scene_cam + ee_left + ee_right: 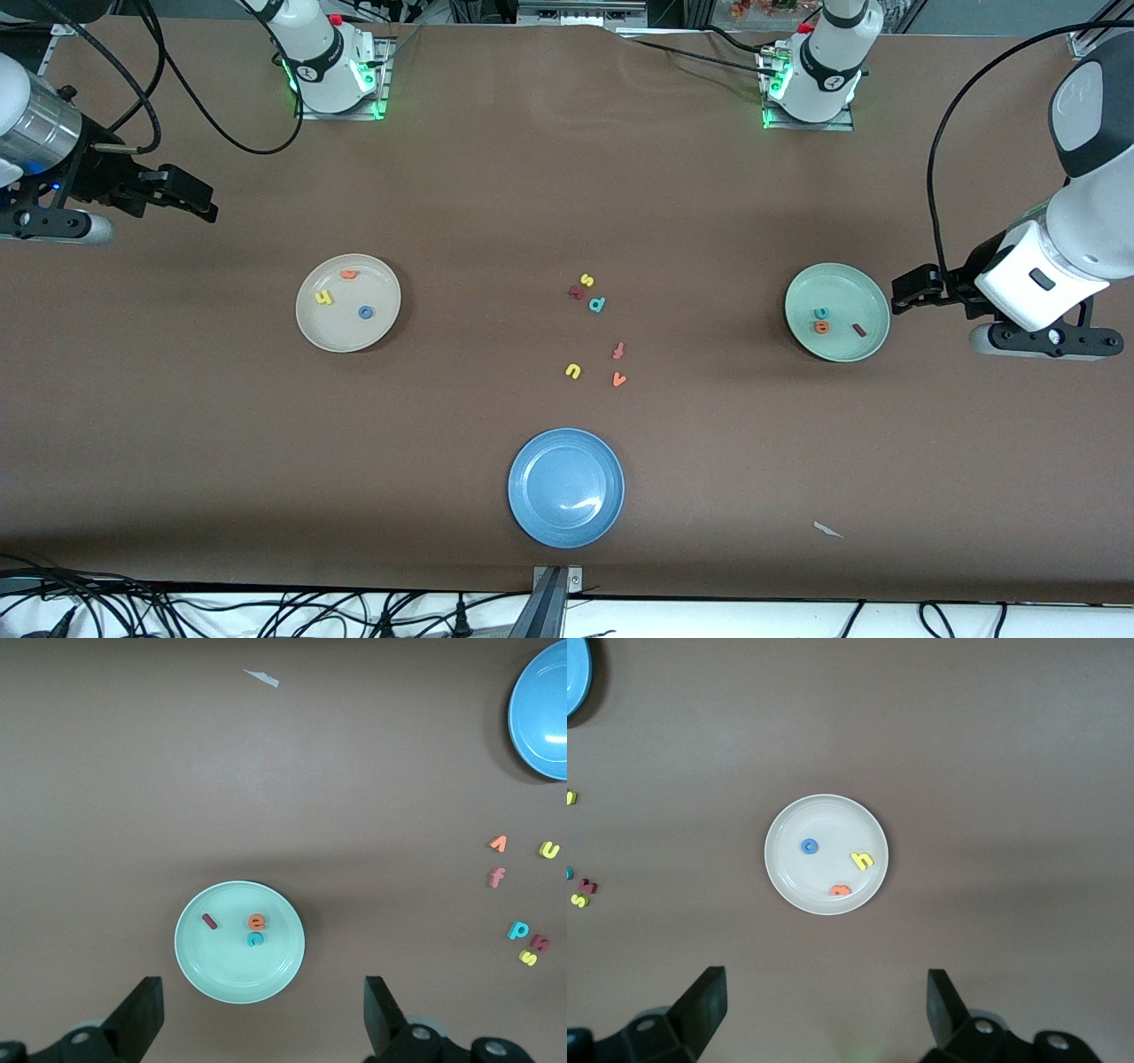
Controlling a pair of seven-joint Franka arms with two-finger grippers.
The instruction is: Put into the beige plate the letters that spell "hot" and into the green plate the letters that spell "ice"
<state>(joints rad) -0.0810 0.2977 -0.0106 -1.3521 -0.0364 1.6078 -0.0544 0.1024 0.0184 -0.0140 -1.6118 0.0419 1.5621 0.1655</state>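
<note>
Beige plate (319, 332) holds h, o, t; green plate (873, 341) holds i, c, e; both hands open.

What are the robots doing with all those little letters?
They are sorting foam letters into plates. The beige plate holds the yellow h, blue o and orange t. The green plate holds the dark red i, teal c and orange e. Both words look done. The left gripper and right gripper wait open, holding nothing.
</note>
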